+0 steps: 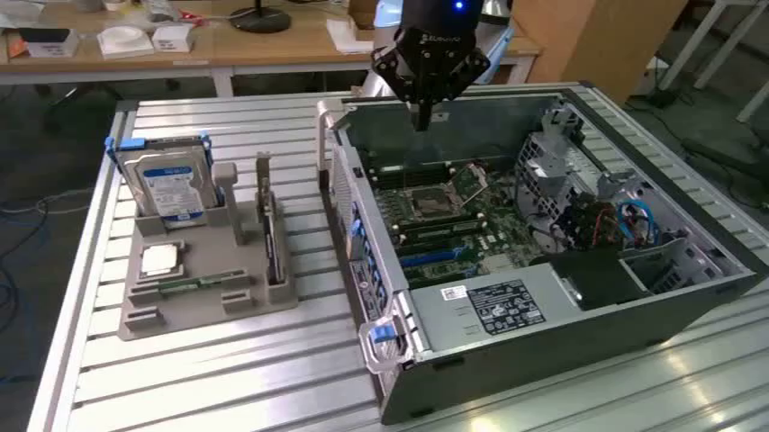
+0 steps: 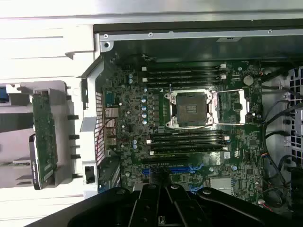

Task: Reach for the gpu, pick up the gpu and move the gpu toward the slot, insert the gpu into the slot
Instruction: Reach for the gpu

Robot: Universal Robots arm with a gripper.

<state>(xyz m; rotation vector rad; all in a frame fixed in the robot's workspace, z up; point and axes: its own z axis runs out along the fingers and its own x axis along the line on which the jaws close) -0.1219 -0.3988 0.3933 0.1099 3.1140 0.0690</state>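
The gpu (image 1: 273,236) is a thin dark card standing on edge in a grey holder (image 1: 211,301), its silver bracket at the far end. It is on the exterior view's left, outside the open computer case (image 1: 481,346). In the wrist view the gpu (image 2: 45,135) sits beside the case wall. My gripper (image 1: 423,115) hangs over the far wall of the case, above the motherboard (image 1: 451,211), well apart from the gpu. Its fingers are shut with nothing between them. The black gripper (image 2: 163,210) points down over the motherboard (image 2: 189,118). A blue slot (image 2: 179,169) lies close to it.
A blue-labelled hard drive (image 1: 168,180) stands upright in the holder, with a processor chip (image 1: 160,259) and a small memory stick (image 1: 180,286) nearby. Cables and a drive cage (image 1: 601,216) fill the case's right side. A wooden desk (image 1: 240,45) stands behind the slatted metal table (image 1: 216,378).
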